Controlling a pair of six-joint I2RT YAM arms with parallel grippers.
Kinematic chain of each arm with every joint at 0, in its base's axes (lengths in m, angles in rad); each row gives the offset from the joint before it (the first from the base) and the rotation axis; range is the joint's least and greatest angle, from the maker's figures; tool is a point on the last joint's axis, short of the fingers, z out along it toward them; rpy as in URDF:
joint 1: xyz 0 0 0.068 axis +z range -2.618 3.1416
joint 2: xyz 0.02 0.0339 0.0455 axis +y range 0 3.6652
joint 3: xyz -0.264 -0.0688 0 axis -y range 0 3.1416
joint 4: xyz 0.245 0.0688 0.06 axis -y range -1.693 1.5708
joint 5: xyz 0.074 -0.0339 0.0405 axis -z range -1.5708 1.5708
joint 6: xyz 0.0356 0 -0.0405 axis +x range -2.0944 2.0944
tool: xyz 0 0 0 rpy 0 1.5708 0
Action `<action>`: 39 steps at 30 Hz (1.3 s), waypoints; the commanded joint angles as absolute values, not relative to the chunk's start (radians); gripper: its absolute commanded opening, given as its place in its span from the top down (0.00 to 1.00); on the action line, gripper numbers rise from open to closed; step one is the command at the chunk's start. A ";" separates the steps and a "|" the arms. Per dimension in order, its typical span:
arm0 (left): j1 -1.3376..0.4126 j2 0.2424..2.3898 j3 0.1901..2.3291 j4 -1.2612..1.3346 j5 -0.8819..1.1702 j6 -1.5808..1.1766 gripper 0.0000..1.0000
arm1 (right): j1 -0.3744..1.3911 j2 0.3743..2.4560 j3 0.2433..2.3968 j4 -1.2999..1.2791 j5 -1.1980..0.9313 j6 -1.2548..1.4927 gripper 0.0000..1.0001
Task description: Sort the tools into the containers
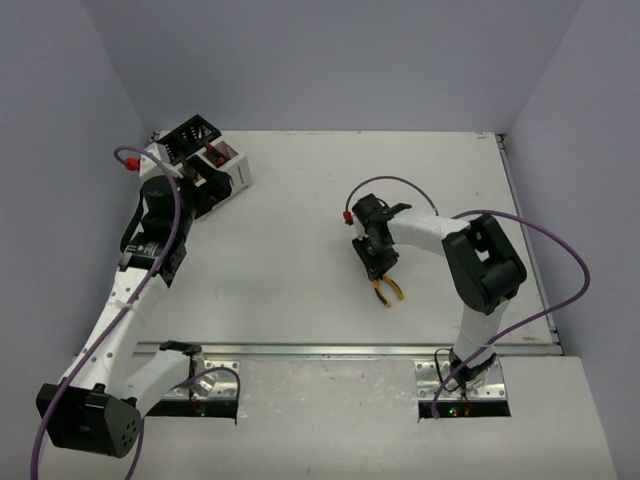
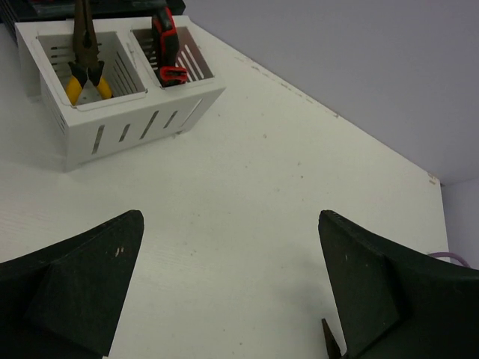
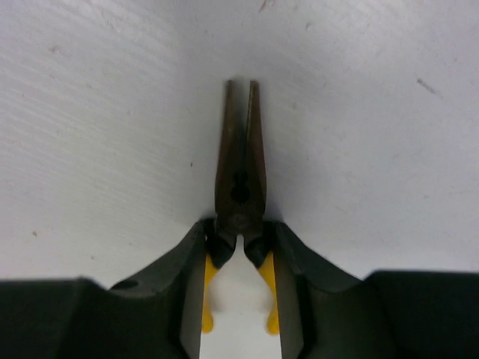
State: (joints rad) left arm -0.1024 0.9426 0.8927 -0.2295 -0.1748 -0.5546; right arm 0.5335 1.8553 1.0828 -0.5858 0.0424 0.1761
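A robotics lab test cell: a bare white matte tabletop (image 1: 300, 260) boxed in by plain pale-grey wall panels (image 1: 340, 60), with 2 white-and-black robot arms (image 1: 480, 270) bolted to a metal rail (image 1: 320, 350) along the frame's bottom.

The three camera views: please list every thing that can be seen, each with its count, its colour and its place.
pliers in bin: one, yellow handles, standing nose up in a white compartment
pliers in claw: one, yellow handles, dark nose, right of the table's centre
utility knife: one, red and black, in the compartment next to the pliers in bin
white bins: two compartments visible, slotted sides, far left of the table
black bin: one, alongside that row
table: one, white
cables: two, purple, one along each arm
left claw: one, black, open, over bare table near the white bins
right claw: one, black, shut on the pliers' handles
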 commanded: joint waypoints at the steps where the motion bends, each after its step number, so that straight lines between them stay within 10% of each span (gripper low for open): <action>1: -0.097 0.931 0.862 -0.212 -0.123 -0.533 0.00 | 0.533 1.908 1.117 -0.615 0.088 0.179 0.73; 6: -0.098 0.942 0.819 -0.175 -0.079 -0.548 0.00 | 0.534 1.913 1.124 -0.577 0.119 0.172 0.38; 10: -0.099 0.945 0.809 -0.170 -0.063 -0.553 0.00 | 0.533 1.953 1.170 -0.587 0.115 0.172 0.35; 23: -0.100 0.939 0.762 -0.166 -0.073 -0.549 0.00 | 0.535 1.988 1.200 -0.572 0.122 0.170 0.99; 39: -0.247 1.008 0.569 0.196 0.181 -0.577 0.00 | 0.563 1.638 1.029 -0.332 0.094 0.208 1.00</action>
